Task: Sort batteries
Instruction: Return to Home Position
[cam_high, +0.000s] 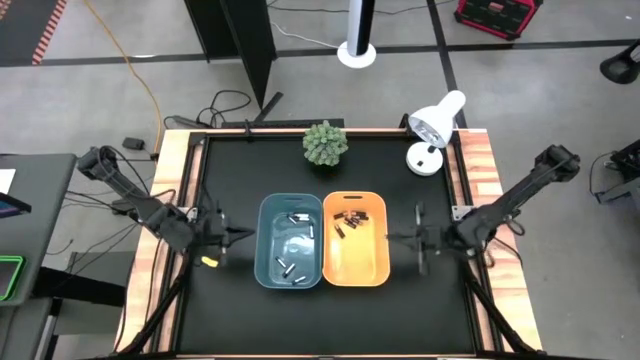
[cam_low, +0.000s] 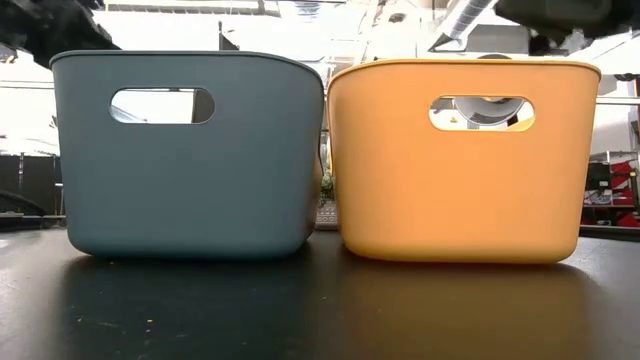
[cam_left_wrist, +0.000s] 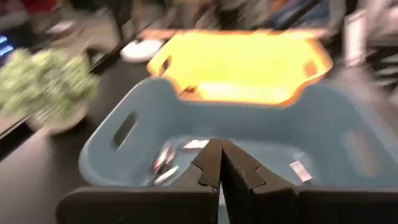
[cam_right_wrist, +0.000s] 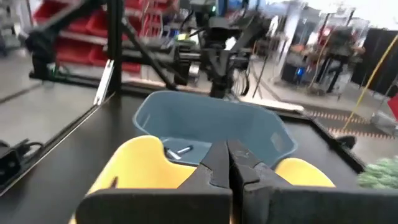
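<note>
Two bins sit side by side mid-worktop (cam_high: 230, 310): blue bin (cam_high: 263, 245) toward the left arm, orange bin (cam_high: 356, 265) toward the right arm. Their long sides are just beside each other; can't tell whether they touch. Silver batteries (cam_high: 296, 219) lie loose on the blue bin floor, a couple near the end toward the plant and a few near the opposite end. Dark batteries (cam_high: 347, 222) are clustered in the orange bin, in the half toward the plant, with the rest of that floor bare. No battery shows on the worktop outside the bins. Left claw (cam_left_wrist: 220, 150) is pinched closed, fingertips meeting and holding nothing. It is above the worktop just outside the blue bin's outer side and pointing at the bin. Right claw (cam_right_wrist: 227, 150) is also pinched closed and empty, just outside the orange bin's outer side and pointing across both bins toward the left arm. Neither claw touches a bin. In the low view both bins stand upright and level, handle cutouts facing the camera, and part of each claw shows at the top. A small green plant (cam_high: 325, 143) sits at the far edge behind the bins, and a white lamp (cam_high: 432, 128) is at the far corner on the right arm's side, well apart from the bins.
</note>
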